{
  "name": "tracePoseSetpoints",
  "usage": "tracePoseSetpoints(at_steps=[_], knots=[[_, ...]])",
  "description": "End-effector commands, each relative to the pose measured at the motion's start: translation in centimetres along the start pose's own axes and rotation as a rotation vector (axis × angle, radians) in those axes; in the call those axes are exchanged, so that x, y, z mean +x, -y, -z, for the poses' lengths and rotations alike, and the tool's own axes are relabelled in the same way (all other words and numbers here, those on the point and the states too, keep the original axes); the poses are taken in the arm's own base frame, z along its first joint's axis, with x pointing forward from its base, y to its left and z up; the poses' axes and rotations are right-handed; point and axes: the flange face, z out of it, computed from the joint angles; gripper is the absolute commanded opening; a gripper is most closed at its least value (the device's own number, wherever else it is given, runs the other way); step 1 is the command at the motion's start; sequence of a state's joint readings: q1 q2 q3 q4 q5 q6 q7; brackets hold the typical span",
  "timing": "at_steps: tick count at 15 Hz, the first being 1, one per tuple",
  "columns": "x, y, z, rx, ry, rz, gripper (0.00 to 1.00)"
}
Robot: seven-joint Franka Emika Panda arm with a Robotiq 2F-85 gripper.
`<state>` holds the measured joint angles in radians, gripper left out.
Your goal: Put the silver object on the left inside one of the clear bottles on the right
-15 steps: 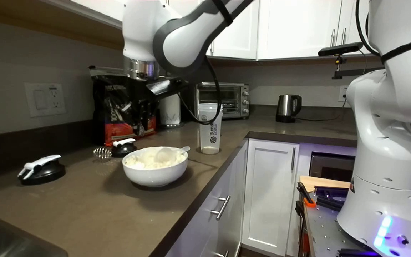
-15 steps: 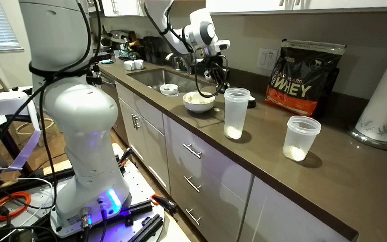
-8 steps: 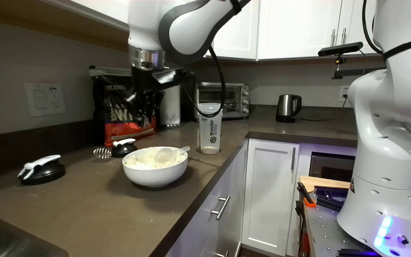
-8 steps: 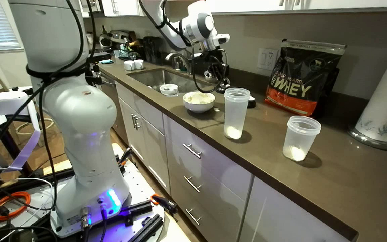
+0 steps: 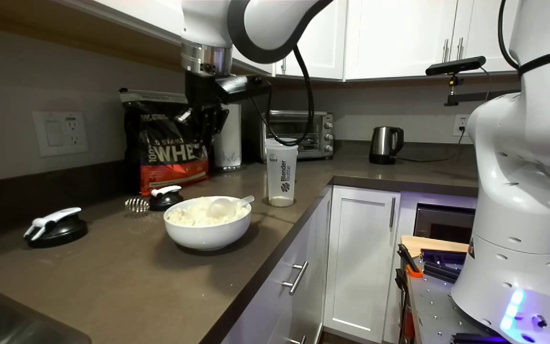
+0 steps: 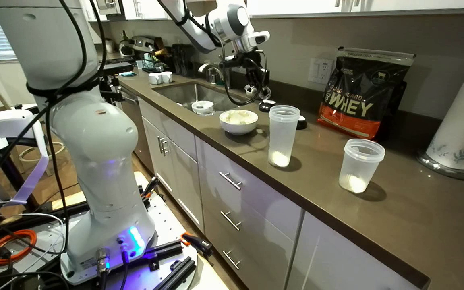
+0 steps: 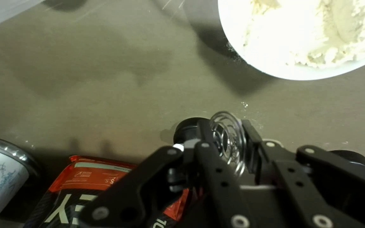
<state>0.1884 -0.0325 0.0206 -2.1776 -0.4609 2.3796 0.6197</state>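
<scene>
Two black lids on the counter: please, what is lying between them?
A silver wire ball lies between the foreground lid and the lid by the whey bag, closer to the latter; an exterior view shows it.

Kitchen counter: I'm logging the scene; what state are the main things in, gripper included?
Gripper: closed on the silver wire ball
Silver wire ball: held aloft
Other wire ball: resting on the counter
White bowl: full of pale powder
Scoop: in the powder
Clear bottle nearer the bowl: upright, uncapped
Other clear bottle: upright, uncapped
One black lid: on counter, unattached
Other black lid: same
Whey bag: standing
Toaster oven: door shut
Kettle: upright, power unclear
</scene>
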Motion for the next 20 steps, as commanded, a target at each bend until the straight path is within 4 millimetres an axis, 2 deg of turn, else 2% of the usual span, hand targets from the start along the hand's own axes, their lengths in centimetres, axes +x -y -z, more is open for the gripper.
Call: tracePoseSetpoints(at_steps=[1,3,7,10,12,13,14,15,17,18,20], knots=[[-1.5,-0.8,1.7,-0.024,-0.008,-0.004,0.31],[-1.9,-1.1,2.2,-0.028,-0.006,-0.005,0.35],[-2.5,-2.0,3.3,-0.035,-0.009,-0.019,0.31],[-2.8,-2.6,3.8,-0.04,-0.013,-0.028,0.39],[-3.1,-3.1,4.2,-0.038,-0.016,-0.035,0.38],[-3.3,-3.3,4.4,-0.039,-0.016,-0.039,0.41],[-3.5,-3.5,4.6,-0.041,-0.017,-0.043,0.38],[-3.7,-3.7,4.8,-0.041,-0.018,-0.046,0.41],[-4.1,-4.1,5.1,-0.039,-0.016,-0.054,0.36],[-4.3,-4.3,5.3,-0.042,-0.014,-0.059,0.3],[-4.7,-4.9,5.5,-0.046,-0.007,-0.069,0.28]])
